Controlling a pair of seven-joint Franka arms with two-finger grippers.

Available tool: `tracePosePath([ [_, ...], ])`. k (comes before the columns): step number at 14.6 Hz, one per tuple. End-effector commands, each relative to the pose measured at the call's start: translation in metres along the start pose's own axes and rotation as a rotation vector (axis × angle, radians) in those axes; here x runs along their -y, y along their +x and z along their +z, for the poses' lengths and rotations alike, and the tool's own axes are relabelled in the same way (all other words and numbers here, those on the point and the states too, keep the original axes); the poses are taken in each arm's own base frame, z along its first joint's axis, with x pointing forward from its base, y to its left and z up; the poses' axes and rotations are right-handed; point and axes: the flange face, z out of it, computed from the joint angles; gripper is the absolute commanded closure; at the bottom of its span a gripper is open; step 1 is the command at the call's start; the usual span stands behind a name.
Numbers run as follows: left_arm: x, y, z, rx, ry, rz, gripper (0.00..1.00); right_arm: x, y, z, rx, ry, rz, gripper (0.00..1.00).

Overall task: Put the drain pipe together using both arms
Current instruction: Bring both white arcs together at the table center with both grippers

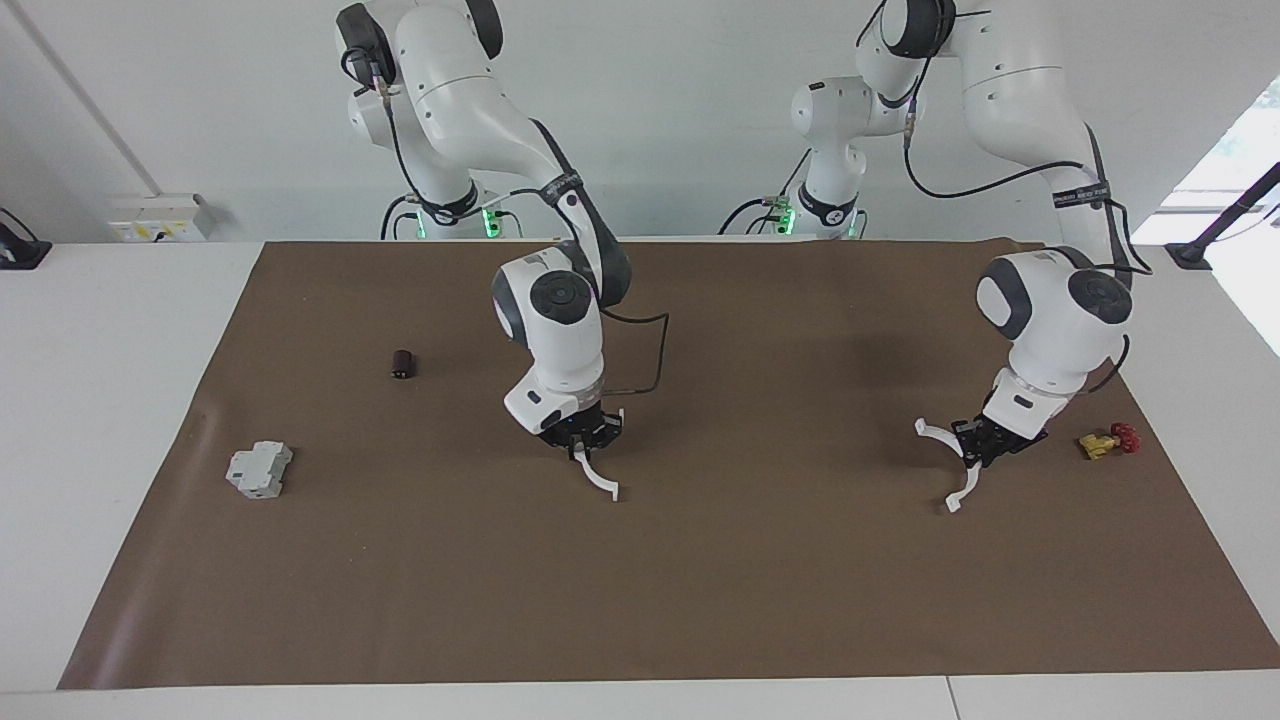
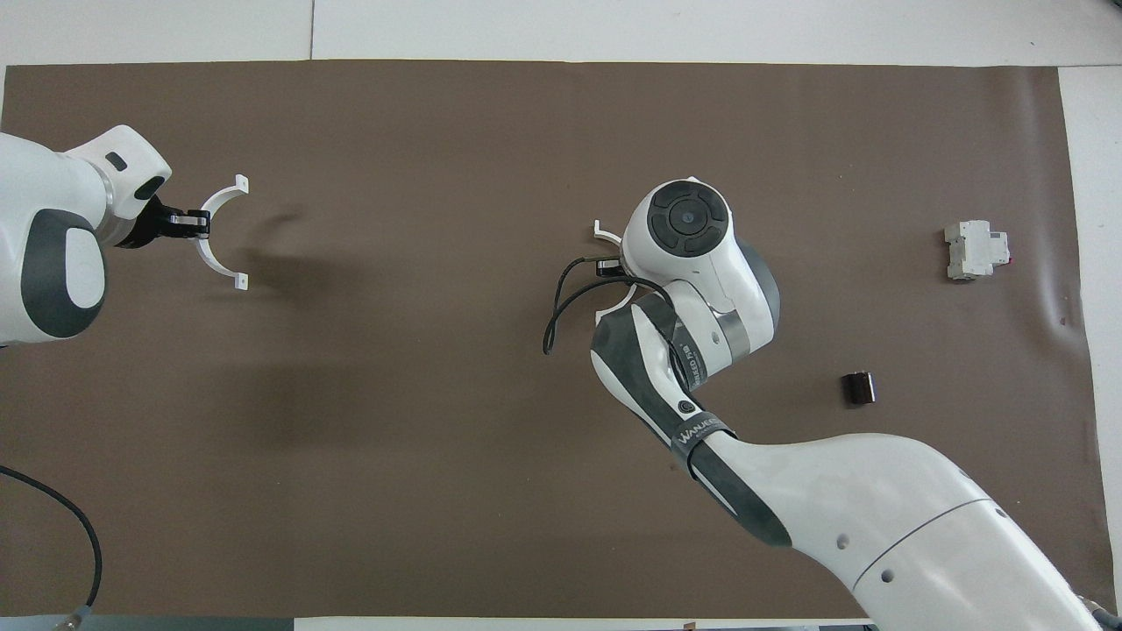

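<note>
The drain pipe is in two separate white half-circle pieces, one in each gripper. My left gripper (image 1: 975,450) (image 2: 195,224) is shut on one half (image 1: 934,431) (image 2: 209,259) and holds it over the mat toward the left arm's end. My right gripper (image 1: 585,445) (image 2: 609,265) is shut on the other half (image 1: 598,482) over the middle of the mat. In the overhead view the right wrist covers most of that half, and only its end tabs (image 2: 605,233) show. The two halves are far apart.
A brown mat (image 1: 700,600) covers the table. A yellow-and-red valve (image 1: 1108,441) lies beside the left gripper. A grey boxy block (image 1: 260,470) (image 2: 975,250) and a small dark cylinder (image 1: 402,364) (image 2: 859,387) lie toward the right arm's end.
</note>
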Motion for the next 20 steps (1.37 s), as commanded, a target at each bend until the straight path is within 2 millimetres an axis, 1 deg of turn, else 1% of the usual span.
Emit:
tracePosePath([
  [1,-0.056,0.012,-0.013,0.017,0.077,0.05,1.0,-0.005,-0.007,-0.002,-0.015,-0.001,-0.026,0.95],
  [2,-0.076,0.015,-0.015,0.007,0.091,0.033,1.0,-0.005,-0.008,0.0,-0.027,0.006,-0.028,0.95],
  [3,-0.101,0.016,-0.018,-0.002,0.09,0.037,1.0,-0.007,-0.011,0.004,-0.027,0.006,-0.027,0.95],
  [4,-0.126,0.015,-0.018,-0.003,0.087,0.048,1.0,-0.007,-0.012,0.004,-0.029,0.008,-0.027,0.92],
  [5,-0.15,0.014,-0.022,0.008,0.085,0.051,1.0,-0.006,-0.012,0.003,-0.031,0.011,-0.027,0.86],
  [6,-0.173,0.016,-0.031,0.014,0.088,0.046,1.0,-0.007,-0.012,0.004,-0.033,0.014,-0.021,0.74],
  [7,-0.195,0.018,-0.03,0.029,0.102,0.042,1.0,-0.007,-0.012,0.004,-0.038,0.017,-0.02,0.51],
  [8,-0.217,0.02,-0.032,0.03,0.119,0.038,1.0,-0.007,-0.01,0.002,-0.042,0.02,-0.019,0.42],
  [9,-0.243,0.021,-0.025,0.041,0.126,0.031,1.0,-0.006,-0.007,-0.002,-0.039,0.022,-0.013,0.18],
  [10,-0.269,0.024,-0.021,0.044,0.131,0.014,1.0,-0.005,0.0,-0.014,-0.048,0.027,-0.007,0.0],
  [11,-0.291,0.027,-0.014,0.039,0.132,0.008,1.0,-0.01,0.013,-0.031,-0.036,0.013,-0.002,0.0],
  [12,-0.305,0.026,-0.01,0.039,0.13,0.003,1.0,-0.017,0.024,-0.052,-0.021,-0.01,-0.009,0.0],
  [13,-0.323,0.021,-0.003,0.04,0.13,0.007,1.0,-0.032,0.033,-0.068,-0.011,-0.019,-0.012,0.0],
  [14,-0.336,0.02,-0.001,0.038,0.127,0.001,1.0,-0.055,0.039,-0.095,-0.015,-0.021,-0.015,0.0],
  [15,-0.347,0.019,0.002,0.033,0.124,0.005,1.0,-0.077,0.04,-0.118,-0.012,-0.02,-0.016,0.0],
  [16,-0.36,0.017,0.015,0.036,0.12,0.004,1.0,-0.105,0.039,-0.145,-0.001,-0.022,-0.014,0.0],
  [17,-0.368,0.018,0.011,0.02,0.11,-0.018,1.0,-0.125,0.035,-0.167,0.016,-0.028,-0.02,0.0],
  [18,-0.375,0.015,0.011,0.017,0.103,-0.034,1.0,-0.143,0.029,-0.189,0.038,-0.034,-0.028,0.0],
  [19,-0.387,0.011,0.011,0.007,0.094,-0.036,1.0,-0.157,0.022,-0.209,0.062,-0.038,-0.037,0.0],
  [20,-0.399,0.008,0.009,-0.01,0.08,-0.038,1.0,-0.165,0.015,-0.224,0.076,-0.042,-0.033,0.0],
])
